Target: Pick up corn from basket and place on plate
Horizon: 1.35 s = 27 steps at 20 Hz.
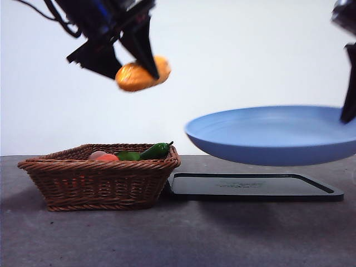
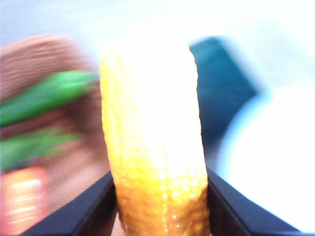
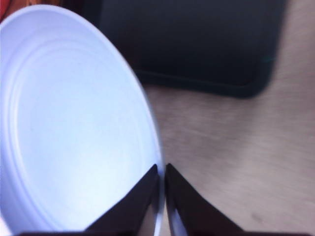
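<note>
The corn (image 1: 139, 74) hangs high above the wicker basket (image 1: 100, 178), held end-on in the front view. My left gripper (image 1: 130, 53) is shut on the corn (image 2: 155, 147), its black jaws pressing both sides of the cob's lower part. The light-blue plate (image 1: 278, 133) floats in the air to the right, above the black tray. My right gripper (image 3: 161, 172) is shut on the plate's rim (image 3: 158, 196), and the plate's bowl (image 3: 74, 123) shows nothing in it. The corn is left of the plate and higher than it.
A green pepper (image 1: 156, 150) and a small pinkish-orange fruit (image 1: 103, 157) lie in the basket. A flat black tray (image 1: 250, 186) rests on the grey table (image 1: 178, 233) right of the basket, under the plate.
</note>
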### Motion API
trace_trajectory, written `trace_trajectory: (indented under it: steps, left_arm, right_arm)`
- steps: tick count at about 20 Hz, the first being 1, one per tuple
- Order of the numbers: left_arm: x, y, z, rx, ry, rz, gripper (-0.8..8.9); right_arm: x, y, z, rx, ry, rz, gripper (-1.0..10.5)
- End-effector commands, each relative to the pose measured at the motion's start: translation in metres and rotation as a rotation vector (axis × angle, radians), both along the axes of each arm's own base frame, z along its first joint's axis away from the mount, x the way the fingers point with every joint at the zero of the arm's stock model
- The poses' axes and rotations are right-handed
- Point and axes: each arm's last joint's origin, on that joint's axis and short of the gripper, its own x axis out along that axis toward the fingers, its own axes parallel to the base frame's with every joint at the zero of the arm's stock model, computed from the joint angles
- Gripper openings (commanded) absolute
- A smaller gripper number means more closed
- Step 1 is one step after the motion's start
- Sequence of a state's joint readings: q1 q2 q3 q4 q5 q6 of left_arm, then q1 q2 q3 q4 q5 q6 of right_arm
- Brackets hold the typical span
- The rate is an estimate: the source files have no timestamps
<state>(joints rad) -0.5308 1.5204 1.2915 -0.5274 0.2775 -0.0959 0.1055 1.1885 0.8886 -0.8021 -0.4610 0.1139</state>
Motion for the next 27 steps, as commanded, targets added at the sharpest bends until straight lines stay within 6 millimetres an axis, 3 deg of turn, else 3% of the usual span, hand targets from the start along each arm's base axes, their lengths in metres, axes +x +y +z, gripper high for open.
trace_trajectory:
  steps: [1, 5, 12, 16, 20, 27]
  left_arm:
    - [-0.008, -0.016, 0.003, -0.056, 0.022, -0.108, 2.04]
    - [-0.021, -0.052, -0.009, -0.051, 0.043, -0.233, 2.05]
    - [-0.026, -0.098, -0.055, 0.003, 0.113, -0.335, 2.06]
    - [-0.028, -0.108, -0.070, 0.030, 0.145, -0.356, 2.14]
    - [-0.032, -0.111, -0.070, 0.039, 0.132, -0.380, 3.17]
    - [-0.033, -0.110, -0.069, 0.043, 0.143, -0.379, 3.26]
  right_arm:
    - [0.016, 0.004, -0.008, 0.070, 0.042, -0.013, 0.0]
    - [0.030, 0.007, -0.025, 0.125, 0.107, -0.002, 0.0]
    - [0.033, 0.007, -0.026, 0.128, 0.094, 0.000, 0.0]
    - [0.034, 0.007, -0.025, 0.130, 0.084, 0.000, 0.0]
    - [0.034, 0.007, -0.025, 0.130, 0.083, 0.001, 0.0]
    - [0.034, 0.007, -0.025, 0.128, 0.082, 0.001, 0.0]
